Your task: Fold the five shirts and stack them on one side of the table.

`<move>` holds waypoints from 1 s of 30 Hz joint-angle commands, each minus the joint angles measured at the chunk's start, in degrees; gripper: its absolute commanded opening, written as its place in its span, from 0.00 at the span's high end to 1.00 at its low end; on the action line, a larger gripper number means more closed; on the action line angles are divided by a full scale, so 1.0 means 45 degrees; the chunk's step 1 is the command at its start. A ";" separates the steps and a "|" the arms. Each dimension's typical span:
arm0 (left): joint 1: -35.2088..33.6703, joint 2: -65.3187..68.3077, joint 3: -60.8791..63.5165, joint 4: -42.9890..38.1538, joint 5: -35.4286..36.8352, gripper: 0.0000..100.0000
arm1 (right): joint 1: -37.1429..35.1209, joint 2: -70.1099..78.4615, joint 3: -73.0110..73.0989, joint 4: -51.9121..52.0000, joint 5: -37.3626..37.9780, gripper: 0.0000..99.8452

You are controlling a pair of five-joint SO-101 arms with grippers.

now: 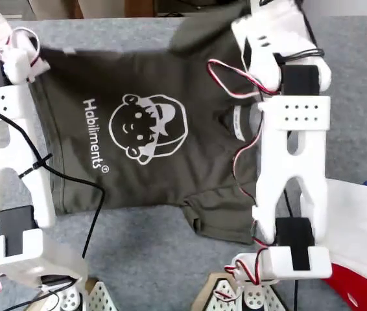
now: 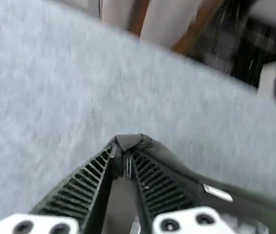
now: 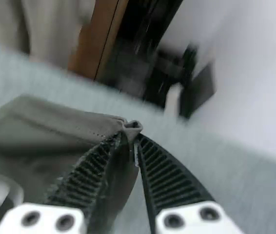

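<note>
The shirt [image 1: 144,129] lies spread on the table [image 1: 138,265] between the arms, its far edge pinched at either end by the left gripper [image 2: 127,158] and the right gripper [image 3: 132,136]. More clothes [image 1: 358,227] lie at the near right.

Seemingly a lab or workroom: 2 robot arms [image 1: 294,162] at grey-clothed table [image 1: 144,272]; dark shelving [image 3: 147,53] behind.

Olive shirt [image 1: 138,129]: left hem is under my left arm [image 1: 2,107], neck side goes behind my right arm [image 1: 294,113].
Neck label [image 1: 237,123]: too small to read.
White and red cloth [image 1: 358,227]: lower right, cut by the frame edge.
Room behind [image 2: 201,29]: all blur, can't make it out.
</note>
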State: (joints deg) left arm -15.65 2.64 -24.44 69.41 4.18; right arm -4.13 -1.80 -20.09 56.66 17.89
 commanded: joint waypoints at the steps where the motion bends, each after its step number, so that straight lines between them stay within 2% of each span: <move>1: 0.0488 -0.0166 -0.1055 0.2364 -0.0527 0.98 | -0.0166 -0.1553 -0.0713 0.2305 0.0117 1.00; 5: 0.0977 -0.0166 -0.0723 0.3790 -0.0547 0.98 | -0.0166 -0.2569 -0.0694 0.3907 0.0117 1.00; 8: 0.0996 -0.0186 -0.0117 0.4083 -0.0547 0.98 | -0.0186 -0.3448 -0.0010 0.4708 0.0117 1.00; 13: 0.1133 -0.1143 0.2422 0.4044 -0.0567 0.98 | -0.0166 -0.5773 0.3214 0.4747 0.0156 1.00; 16: 0.1700 -0.2784 0.5861 0.3048 -0.1016 0.98 | -0.0088 -0.7531 0.6183 0.3849 0.0430 1.00; 21: 0.1289 -0.6379 1.2503 -0.0918 -0.1192 0.98 | -0.0068 -1.0559 1.0950 0.3067 0.0703 1.00; 25: 0.0606 -0.7746 1.4320 -0.1680 -0.1172 0.98 | 0.0186 -1.3255 1.3548 0.3634 0.1211 1.00; 30: 0.0410 -0.7648 1.5590 -0.1407 -0.1602 0.98 | 0.1729 -1.6029 1.5932 0.4474 0.2344 1.00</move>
State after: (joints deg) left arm -13.45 -29.71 43.16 63.25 -1.36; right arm -0.44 -67.12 47.08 75.47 25.80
